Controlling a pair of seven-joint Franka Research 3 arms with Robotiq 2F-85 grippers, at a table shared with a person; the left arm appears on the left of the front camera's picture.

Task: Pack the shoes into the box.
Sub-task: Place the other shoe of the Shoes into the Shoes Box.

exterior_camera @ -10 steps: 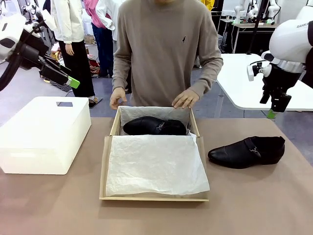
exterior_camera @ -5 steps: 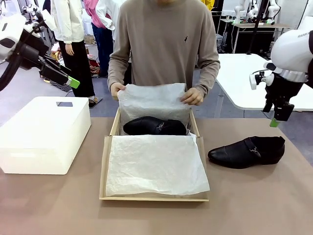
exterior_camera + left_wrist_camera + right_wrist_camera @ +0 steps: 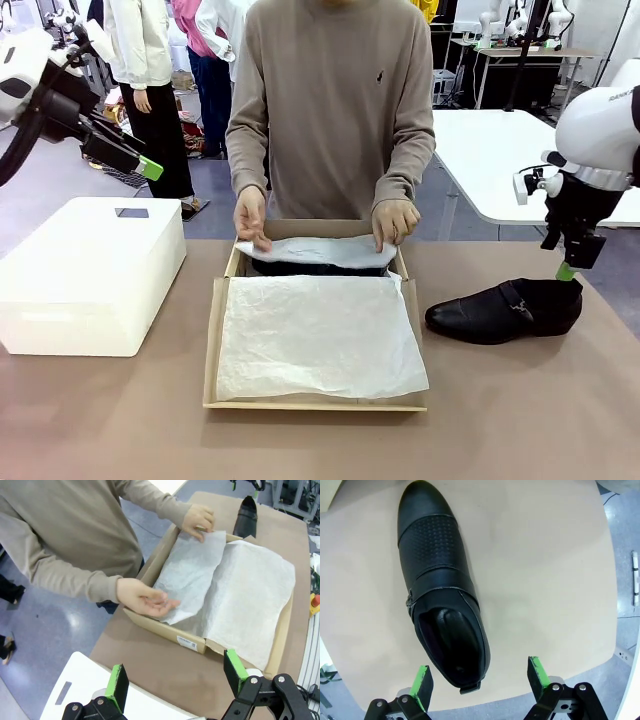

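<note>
**Person folds tissue over shoe in box; second shoe on desk under right end effector**

Brown cardboard box (image 3: pixel 212 340) sits mid-desk, open, its near part covered by a spread sheet of white tissue paper (image 3: pixel 320 335). At the far end of the box the person holds a second tissue sheet (image 3: pixel 315 250) low over the box. The person's right hand (image 3: pixel 250 215) pinches one corner and the person's left hand (image 3: pixel 395 222) the other. A dark strip under that sheet reads as one shoe (image 3: pixel 310 268) inside the box, mostly covered.

The other shoe (image 3: pixel 505 310) lies on the desk (image 3: pixel 520 420) just beside the box on the robot's right side, on its sole, toe pointing toward the box, strap and buckle on top.

Right end effector (image 3: pixel 567 268) hangs close above that shoe's heel end, fingers apart, nothing gripped. In the right wrist view the heel opening sits between the two green pads, lower down. Whether a pad touches the shoe can't be told.

Left end effector (image 3: pixel 150 168) is up high at the robot's left, above the white plastic box (image 3: pixel 90 270), well apart from the cardboard box. Fingers are apart and hold nothing, and it faces the person's hands.
</note>
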